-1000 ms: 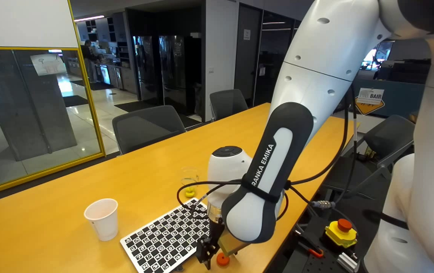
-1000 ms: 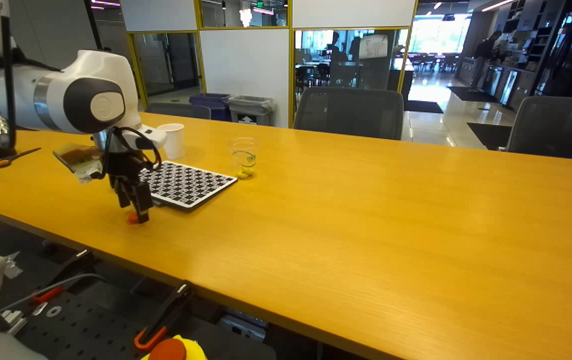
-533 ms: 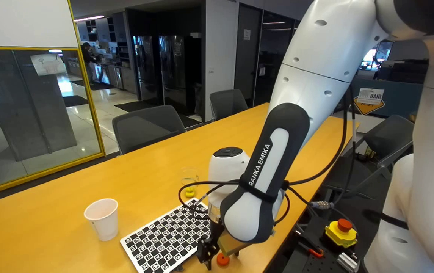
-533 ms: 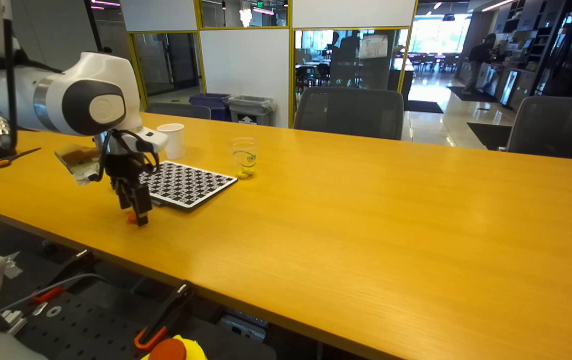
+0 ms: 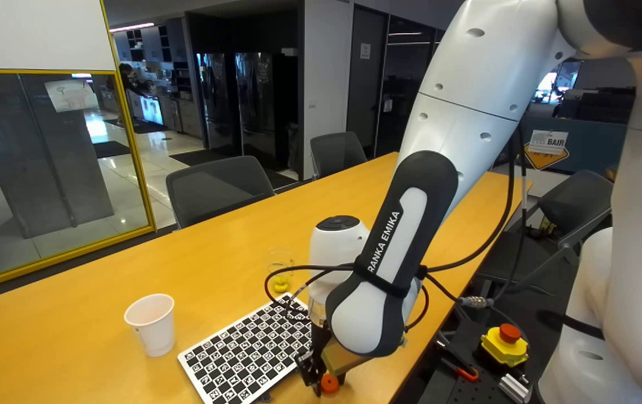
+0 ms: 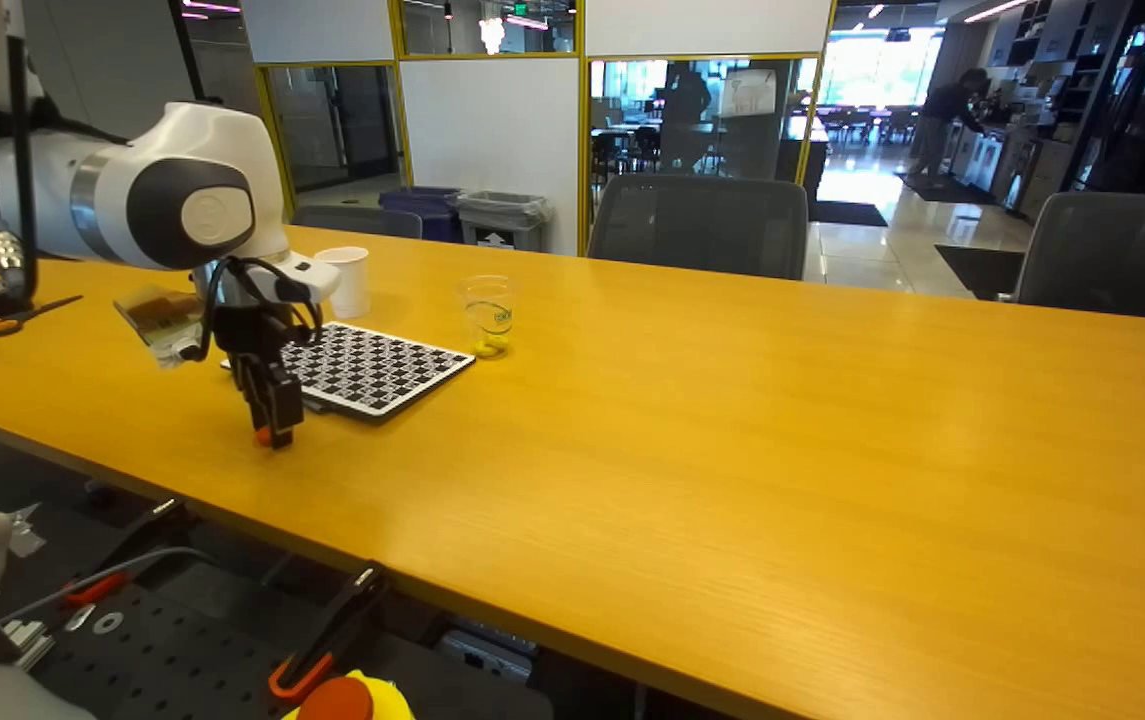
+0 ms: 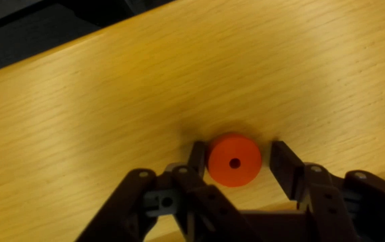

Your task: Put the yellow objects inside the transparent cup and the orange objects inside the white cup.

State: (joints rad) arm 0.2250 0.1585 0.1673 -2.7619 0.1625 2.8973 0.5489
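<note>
In the wrist view the pincer (image 7: 236, 158) straddles an orange disc (image 7: 234, 162) lying on the wood-grain surface (image 7: 118, 101). Its fingers (image 7: 197, 155) stand apart: the nine-o'clock one touches the disc or sits just beside it; the three-o'clock one leaves a gap. In an exterior view, from the pincer, the white cup (image 6: 352, 285) stands at one o'clock, the clear tumbler (image 6: 488, 310) with yellow pieces (image 6: 491, 347) at two, just beside the checkered marker board (image 6: 372, 368).
</note>
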